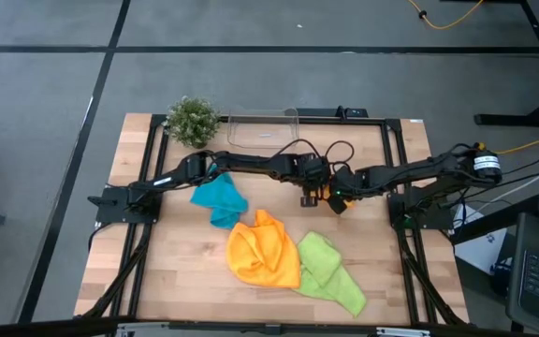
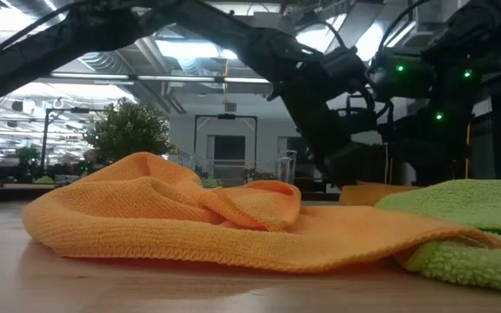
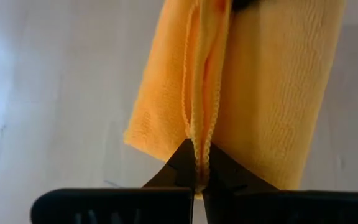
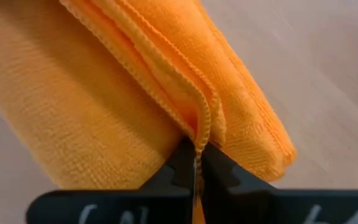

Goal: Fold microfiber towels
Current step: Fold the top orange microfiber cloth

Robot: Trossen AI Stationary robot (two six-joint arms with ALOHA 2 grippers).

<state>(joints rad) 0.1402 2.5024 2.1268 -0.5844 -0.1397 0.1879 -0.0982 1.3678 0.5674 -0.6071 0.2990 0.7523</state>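
Folded orange towel [image 3: 272, 93] pinched at its stitched edge by left gripper [image 3: 199, 180] and right gripper [image 4: 194, 165], mid-table. Loose orange towel [image 1: 263, 251], teal towel [image 1: 219, 197], lime towel [image 1: 330, 271] nearer front edge.

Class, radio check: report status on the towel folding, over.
Left gripper and right gripper both shut on folded orange towel, mid-table. Nothing in the way.

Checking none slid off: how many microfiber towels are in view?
4: teal towel left of centre, loose orange towel at the front, green towel right of it, folded orange towel pinched by both grippers.
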